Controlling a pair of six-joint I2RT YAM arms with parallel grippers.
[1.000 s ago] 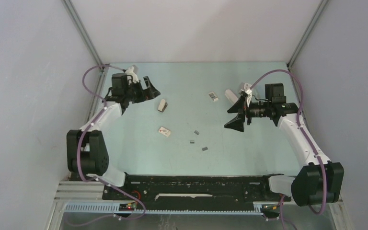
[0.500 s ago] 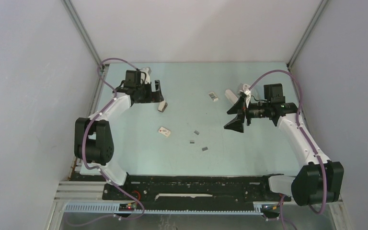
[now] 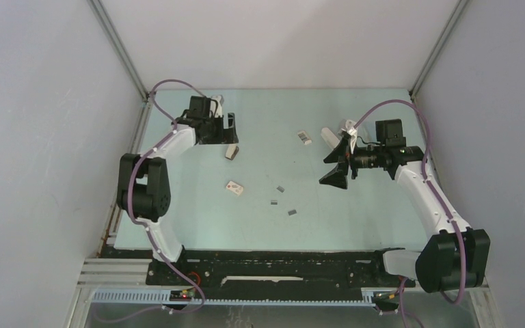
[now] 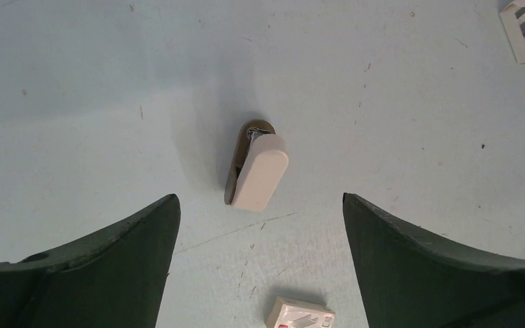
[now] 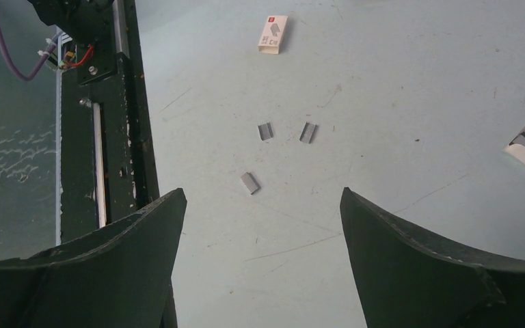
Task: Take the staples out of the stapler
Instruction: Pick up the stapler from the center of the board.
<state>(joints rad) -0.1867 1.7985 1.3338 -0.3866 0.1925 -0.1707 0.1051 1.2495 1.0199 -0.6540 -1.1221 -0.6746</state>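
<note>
Scuffed pale green table (image 3: 355, 225). Small closed white box (image 3: 234, 188) with a red mark, left of centre. Open white box (image 3: 304, 137) farther back, right of centre. Black rail (image 3: 280, 263) along near edge. Grey walls (image 3: 280, 41) around.

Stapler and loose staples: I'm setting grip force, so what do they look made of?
Stapler: the cream cover looks like smooth matte plastic, evenly coloured. A bright glint at one end suggests metal inside. Staples: probably metal, as they are flat grey strips with a dull sheen.
</note>
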